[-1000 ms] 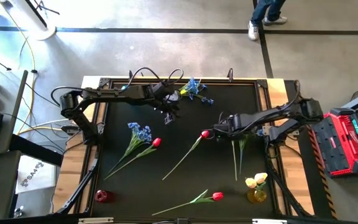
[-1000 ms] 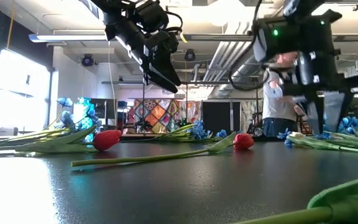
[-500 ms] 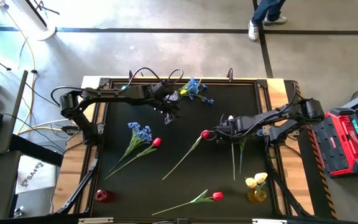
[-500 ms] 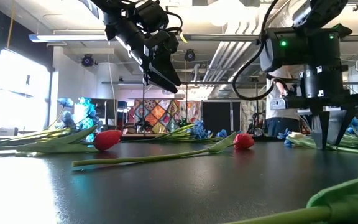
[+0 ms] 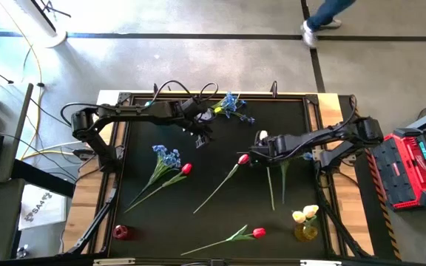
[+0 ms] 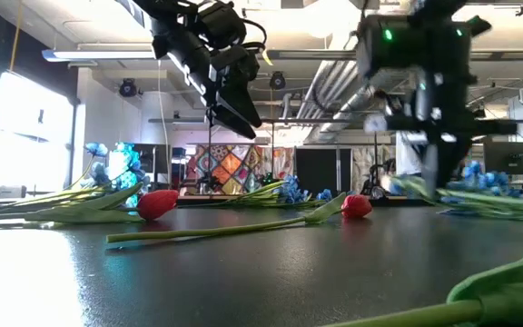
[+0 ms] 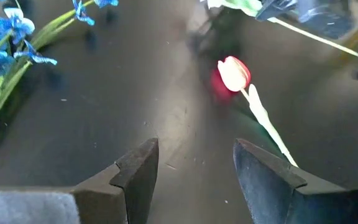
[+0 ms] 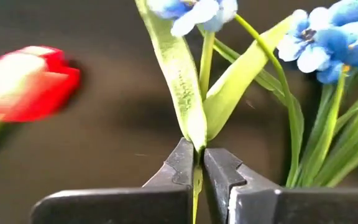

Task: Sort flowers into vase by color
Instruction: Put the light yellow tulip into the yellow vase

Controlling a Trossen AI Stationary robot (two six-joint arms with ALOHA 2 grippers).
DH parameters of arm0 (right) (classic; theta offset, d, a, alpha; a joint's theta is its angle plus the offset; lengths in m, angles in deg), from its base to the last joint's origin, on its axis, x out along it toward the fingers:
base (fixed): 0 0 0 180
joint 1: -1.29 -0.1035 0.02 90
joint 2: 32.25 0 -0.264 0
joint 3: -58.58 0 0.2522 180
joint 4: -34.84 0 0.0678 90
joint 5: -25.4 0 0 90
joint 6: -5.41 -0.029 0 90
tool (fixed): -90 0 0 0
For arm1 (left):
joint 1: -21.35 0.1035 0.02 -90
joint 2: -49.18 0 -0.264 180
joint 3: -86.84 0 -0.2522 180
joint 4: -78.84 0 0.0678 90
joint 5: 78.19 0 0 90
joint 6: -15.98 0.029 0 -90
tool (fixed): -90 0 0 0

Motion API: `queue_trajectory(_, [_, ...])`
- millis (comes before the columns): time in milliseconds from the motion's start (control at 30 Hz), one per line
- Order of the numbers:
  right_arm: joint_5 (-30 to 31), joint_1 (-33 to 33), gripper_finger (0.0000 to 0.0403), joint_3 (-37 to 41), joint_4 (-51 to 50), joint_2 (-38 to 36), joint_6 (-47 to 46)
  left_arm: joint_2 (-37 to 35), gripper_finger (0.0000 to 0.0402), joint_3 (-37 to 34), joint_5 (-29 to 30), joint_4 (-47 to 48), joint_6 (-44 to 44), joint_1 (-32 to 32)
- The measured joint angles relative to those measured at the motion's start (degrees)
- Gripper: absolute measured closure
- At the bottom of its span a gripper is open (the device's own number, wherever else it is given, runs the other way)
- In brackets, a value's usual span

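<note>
Yellow vase (image 5: pixel 305 233): stands at the near right corner of the dark surface (image 5: pixel 220 199), holding pale yellow tulips (image 5: pixel 305 214) upright.
Red vase (image 5: pixel 122 233): sits at the near left corner; I cannot tell whether anything is in it.
Right gripper (image 8: pixel 199 163): its fingers (image 8: pixel 178 167) are pinched shut on the green stem of a blue spray (image 8: pixel 319 46), leaves fanning out just past the tips. In the high view this gripper (image 5: pixel 260 145) is right of centre, and the held stem (image 5: pixel 270 185) trails toward the near edge.
Red tulip beside it (image 5: pixel 243 159): lies on the surface just next to the right gripper, its stem running diagonally toward the near left.
Left gripper (image 7: pixel 194 171): hangs above the far middle of the surface with fingers (image 7: pixel 263 177) spread apart and nothing between them; from overhead it (image 5: pixel 200 135) is near the far edge.
Other blue sprays: one (image 5: pixel 233 105) lies at the far edge, another (image 5: pixel 166 156) lies left of centre.
Other red tulips: one (image 5: pixel 186 169) lies just beside the left-of-centre spray, one (image 5: pixel 258 233) near the front edge.
</note>
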Motion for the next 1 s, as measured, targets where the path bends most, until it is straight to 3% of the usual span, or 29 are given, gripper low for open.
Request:
queue_trajectory(433, [15.1,0.0,0.0402,-14.1,-2.5,-6.9,12.0,-2.8,0.0206,1.5,-0.2,-1.6,-3.3,-3.3])
queue_trajectory(800, [17.1,-0.1,0.0403,-13.9,1.6,-16.0,19.4,-5.7,0.0206,1.7,-0.2,-10.7,-10.0,-5.8])
queue_trajectory(1000, [17.7,-2.3,0.0403,-13.9,-6.0,-18.3,13.2,-5.5,0.0206,1.7,1.6,-11.0,-12.5,-8.3])
